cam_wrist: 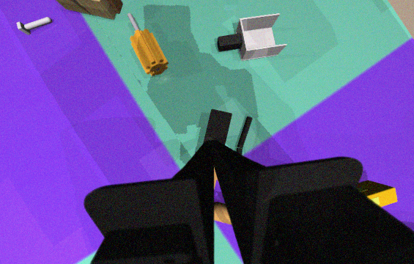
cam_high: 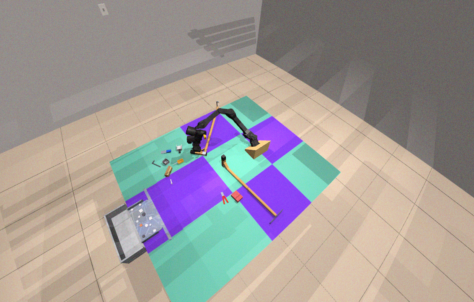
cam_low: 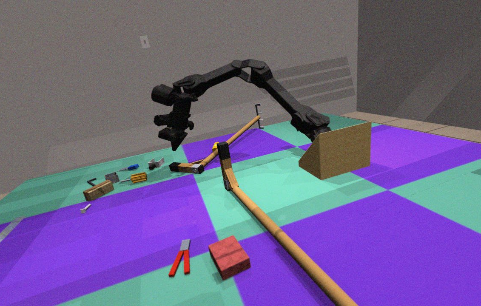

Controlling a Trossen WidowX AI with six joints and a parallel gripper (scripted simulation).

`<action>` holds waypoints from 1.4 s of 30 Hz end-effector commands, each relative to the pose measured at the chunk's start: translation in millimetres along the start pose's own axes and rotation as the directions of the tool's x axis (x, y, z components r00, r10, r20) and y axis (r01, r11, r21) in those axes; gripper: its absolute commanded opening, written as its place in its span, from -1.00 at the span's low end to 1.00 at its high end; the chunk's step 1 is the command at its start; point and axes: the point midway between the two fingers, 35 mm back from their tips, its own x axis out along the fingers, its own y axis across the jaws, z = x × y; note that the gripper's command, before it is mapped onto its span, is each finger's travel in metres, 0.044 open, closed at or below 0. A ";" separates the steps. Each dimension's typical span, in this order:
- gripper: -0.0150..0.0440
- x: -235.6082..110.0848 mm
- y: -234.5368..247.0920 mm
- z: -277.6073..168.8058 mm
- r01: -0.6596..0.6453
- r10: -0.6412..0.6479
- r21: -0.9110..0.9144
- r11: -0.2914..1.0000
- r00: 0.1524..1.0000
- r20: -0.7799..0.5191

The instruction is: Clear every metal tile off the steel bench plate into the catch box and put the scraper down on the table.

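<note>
Tool (cam_low: 175, 146), closed and empty, upper centre-left; long scraper (cam_low: 272, 228), lower centre, probably rigid and end-heavy, best taken at its black handle (cam_low: 222, 149).

Gripper (cam_low: 176, 146) above scraper (cam_low: 211, 154); second scraper (cam_low: 272, 228) right of pliers (cam_low: 180, 262) and block (cam_low: 229, 256).

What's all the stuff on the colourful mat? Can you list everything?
Long scraper: one, tan, across the mat's middle.
Shorter pole tool: one, tan, below the arm.
Wedge: one, wooden, at the arm's base.
Block: one, red, beside the pliers.
Pliers: one, red-handled, front.
Orange screwdriver: one, left side.
Blue screwdriver: one, left side.
Bracket: one, grey.
Bolt: one, silver.
Metal tiles: several, mostly white, on the steel plate.
Catch box: one, grey.
Gripper: one, black, shut, empty.
</note>
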 end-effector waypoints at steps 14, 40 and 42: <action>-0.49 -12.5 -1.7 16.4 -0.001 0.001 0.001 1.000 1.000 -0.001; -0.49 -74.7 -1.4 41.4 -0.003 0.003 0.000 1.000 1.000 -0.003; -0.49 -79.6 -1.7 42.6 -0.003 0.003 0.000 1.000 1.000 -0.003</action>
